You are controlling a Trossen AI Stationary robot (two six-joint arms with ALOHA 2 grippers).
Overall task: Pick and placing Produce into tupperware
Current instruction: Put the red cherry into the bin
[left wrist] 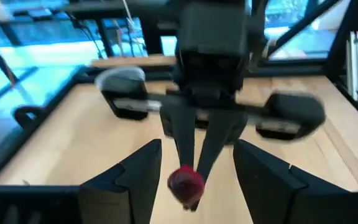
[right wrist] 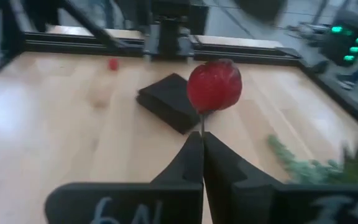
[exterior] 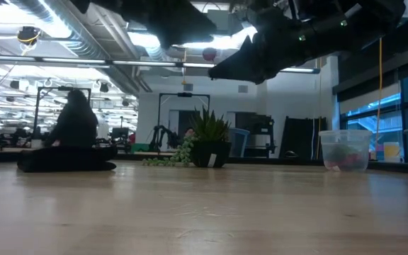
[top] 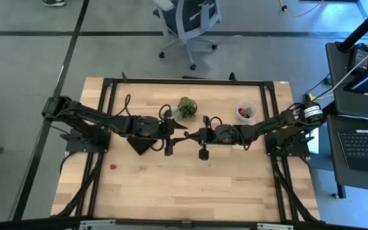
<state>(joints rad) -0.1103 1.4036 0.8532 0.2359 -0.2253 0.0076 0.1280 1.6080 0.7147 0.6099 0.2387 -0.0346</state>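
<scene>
You have 1 red berry mid-handover above the middle of the bench. Your right pincer is pinched tight on its thin stem, with the fruit standing clear above the fingertips. Your left pincer faces it with its fingers partly open on either side of the berry, touching nothing.

The tupperware sits at the far right of the bench and already shows a little red and dark produce inside, so part of the job looks done. 1 more red piece lies on the near left of the bench, well apart from both arms, and the held berry has yet to reach the tub.

You cannot count what is in the tub through its cloudy wall. The black square under the left arm is partly covered, and the green leafy clump may hide further pieces.
</scene>
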